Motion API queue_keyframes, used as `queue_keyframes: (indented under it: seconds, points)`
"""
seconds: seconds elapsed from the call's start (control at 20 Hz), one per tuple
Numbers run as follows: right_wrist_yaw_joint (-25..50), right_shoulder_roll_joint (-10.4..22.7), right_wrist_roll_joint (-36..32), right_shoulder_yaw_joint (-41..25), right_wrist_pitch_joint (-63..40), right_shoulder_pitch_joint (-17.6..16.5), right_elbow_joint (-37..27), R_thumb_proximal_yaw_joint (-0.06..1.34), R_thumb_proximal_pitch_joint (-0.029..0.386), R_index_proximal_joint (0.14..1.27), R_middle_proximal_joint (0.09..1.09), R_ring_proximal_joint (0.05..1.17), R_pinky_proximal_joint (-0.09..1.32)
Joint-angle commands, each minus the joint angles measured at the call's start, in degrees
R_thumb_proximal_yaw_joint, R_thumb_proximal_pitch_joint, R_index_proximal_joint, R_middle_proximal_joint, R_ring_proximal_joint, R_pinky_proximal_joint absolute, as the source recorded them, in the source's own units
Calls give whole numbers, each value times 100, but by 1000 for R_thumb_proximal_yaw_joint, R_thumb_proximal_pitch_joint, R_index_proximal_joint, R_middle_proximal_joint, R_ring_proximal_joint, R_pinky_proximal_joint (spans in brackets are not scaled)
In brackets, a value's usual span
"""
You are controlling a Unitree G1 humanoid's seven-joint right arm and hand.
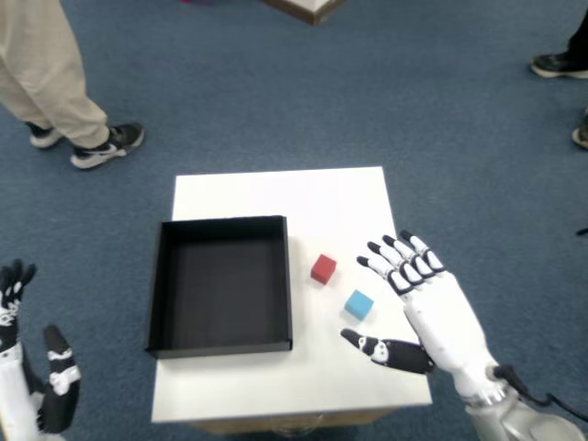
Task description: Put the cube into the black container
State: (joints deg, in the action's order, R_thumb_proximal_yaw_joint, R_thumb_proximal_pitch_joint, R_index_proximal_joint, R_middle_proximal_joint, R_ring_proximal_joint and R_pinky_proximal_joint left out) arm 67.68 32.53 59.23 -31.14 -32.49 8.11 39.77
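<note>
Right hand (430,310) open, fingers (401,260) spread, holding nothing.
Blue cube (359,304) on white bench (276,197), turned diagonal, no long axis, just left of palm; red cube (322,268) beyond it; black container (221,285) left, empty.

looks like an office or lab: blue carpet (441,101), small white table (276,197), bystanders' shoes (108,145) nearby
</note>
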Motion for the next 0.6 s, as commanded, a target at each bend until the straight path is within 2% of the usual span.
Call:
queue_keyframes:
  seconds: [0.05,0.4,0.6]
  points:
    - [418,21,90,194,431,208,45,327,-26,311,193,186,13]
    - [499,-249,292,262,1369,331,404,317,60,277,167,162,-9]
    - [434,-437,307,310,1748,379,438,287,65,275,163,153,-17]
